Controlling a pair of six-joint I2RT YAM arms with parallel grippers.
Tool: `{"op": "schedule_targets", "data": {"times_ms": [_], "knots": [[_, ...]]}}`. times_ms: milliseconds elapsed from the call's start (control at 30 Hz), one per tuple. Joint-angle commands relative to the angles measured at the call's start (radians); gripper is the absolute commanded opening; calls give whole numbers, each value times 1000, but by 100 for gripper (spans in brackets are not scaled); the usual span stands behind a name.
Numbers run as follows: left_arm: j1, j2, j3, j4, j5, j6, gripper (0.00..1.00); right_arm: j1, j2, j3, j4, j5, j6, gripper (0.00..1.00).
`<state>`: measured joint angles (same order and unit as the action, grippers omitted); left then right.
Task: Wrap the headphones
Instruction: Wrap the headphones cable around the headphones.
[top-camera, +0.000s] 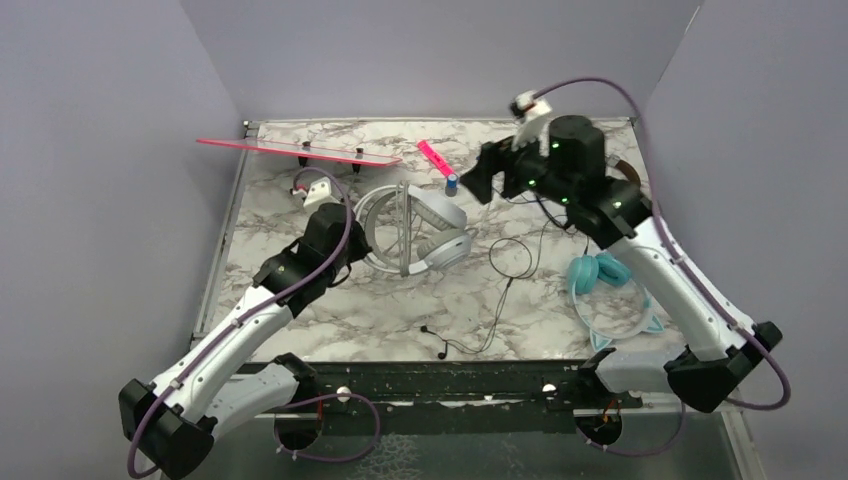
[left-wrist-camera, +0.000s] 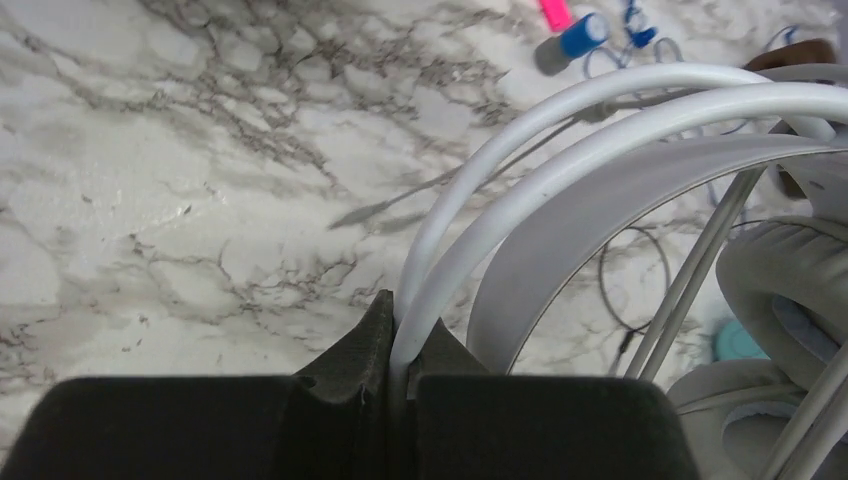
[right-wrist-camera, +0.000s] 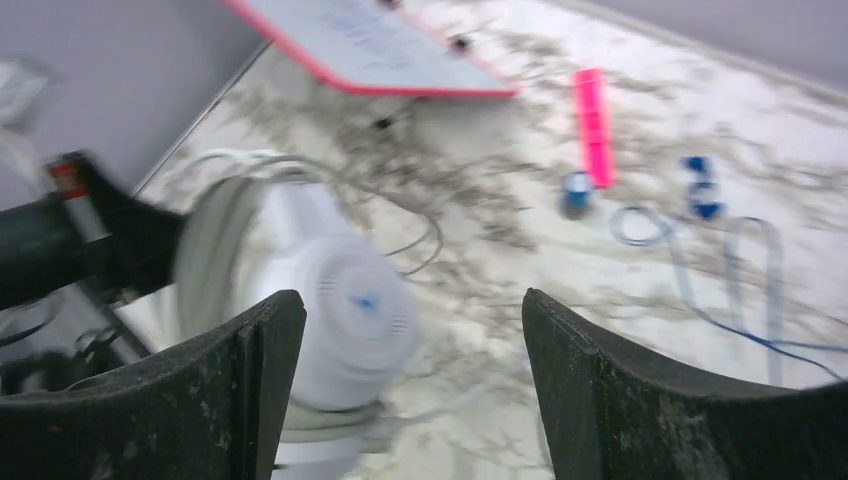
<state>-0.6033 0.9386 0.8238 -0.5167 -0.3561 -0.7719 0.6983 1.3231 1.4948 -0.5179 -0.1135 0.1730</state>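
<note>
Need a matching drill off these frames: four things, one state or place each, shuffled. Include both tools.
1. left tool
2. right tool
3. teal headphones
4. pink stick

A. open, holding nothing
B. far part of the table
C. shut on the band of the white headphones
D. near right part of the table

Pairs: 1-C, 2-A, 3-D, 4-B

White-grey set (top-camera: 440, 250) hangs in the air over mid-table with its cups to the right, and one cup shows a blue logo. Its double-hoop headband arcs left, pinched in the left gripper (left-wrist-camera: 403, 345). Teal set (top-camera: 597, 274) lies flat at right, cat-eared band toward the near edge. Brown set (top-camera: 627, 167): only a sliver shows, far right. Thin dark cord (top-camera: 497, 290) lies loose between white-grey and teal.
</note>
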Motion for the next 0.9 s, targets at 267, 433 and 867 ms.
{"op": "schedule_targets", "data": {"times_ms": [267, 433, 867], "knots": [[7, 17, 416, 50, 33, 111, 0, -552, -54, -215, 219, -372, 76, 86], [7, 73, 584, 20, 89, 136, 0, -542, 26, -378, 551, -728, 169, 92], [7, 118, 779, -40, 180, 152, 0, -378, 97, -560, 1400, -984, 605, 100]]}}
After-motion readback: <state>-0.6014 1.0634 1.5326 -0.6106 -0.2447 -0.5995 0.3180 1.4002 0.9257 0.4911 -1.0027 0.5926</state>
